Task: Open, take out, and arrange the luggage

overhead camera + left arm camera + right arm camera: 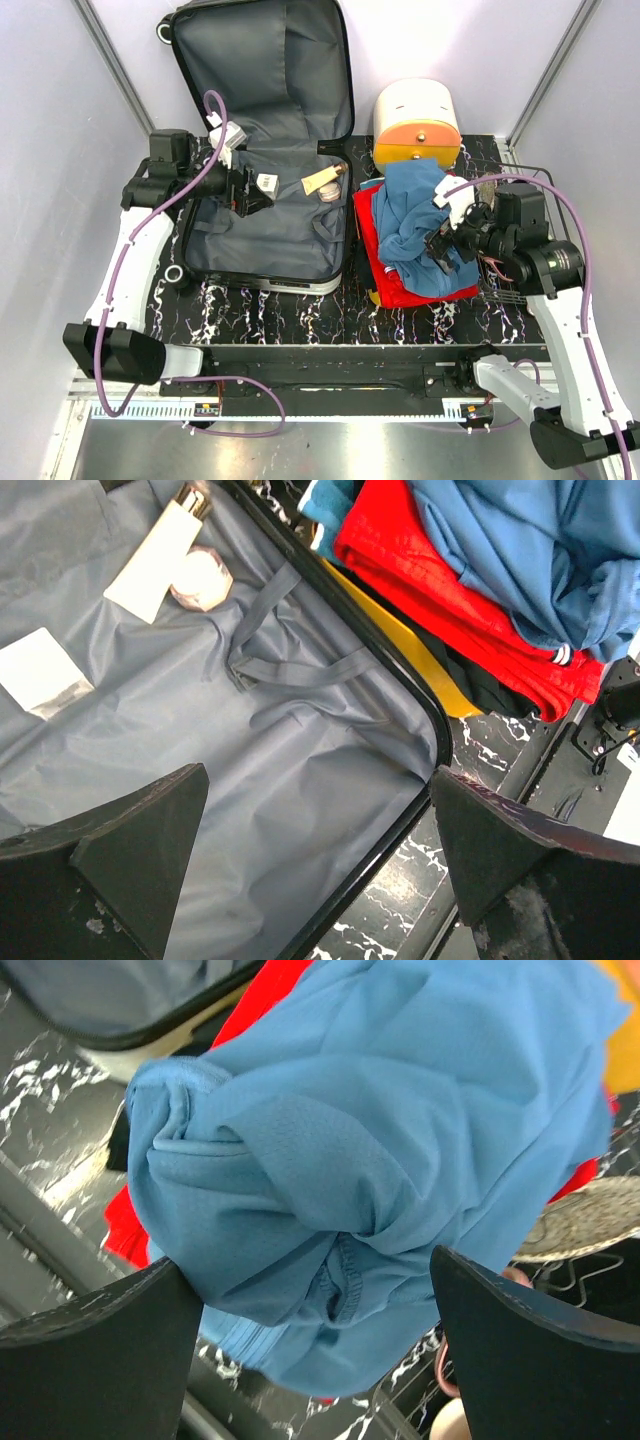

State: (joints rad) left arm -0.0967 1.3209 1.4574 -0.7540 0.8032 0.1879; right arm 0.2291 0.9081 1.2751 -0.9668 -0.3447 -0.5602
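The open luggage (262,250) lies on the table (300,322) directly under the left end effector (318,780), wide open and empty, with a cream tube (160,560) ahead of it, long axis slanting away, while the right end effector (305,1260), also spread and holding nothing, hangs over a blue garment (400,1130) beside the luggage.

Shows matt, creased grey woven cloth across the lining of the luggage (290,240), edged by a hard black rim. Gleams polished black, veined white like marble, on the counter (300,310). Reads as fine-meshed knit, soft and dull, in the blue garment (400,1130), and as flatter, smoother cloth in the red garment (440,570). Shines as smooth plastic on the white-and-orange box (417,110). Looks like satin cream plastic on the tube (155,555), capped in metallic gold. Appears as dull black plastic, scuffed pale at the edges, on the fingers (520,865) of the left hand (318,780).
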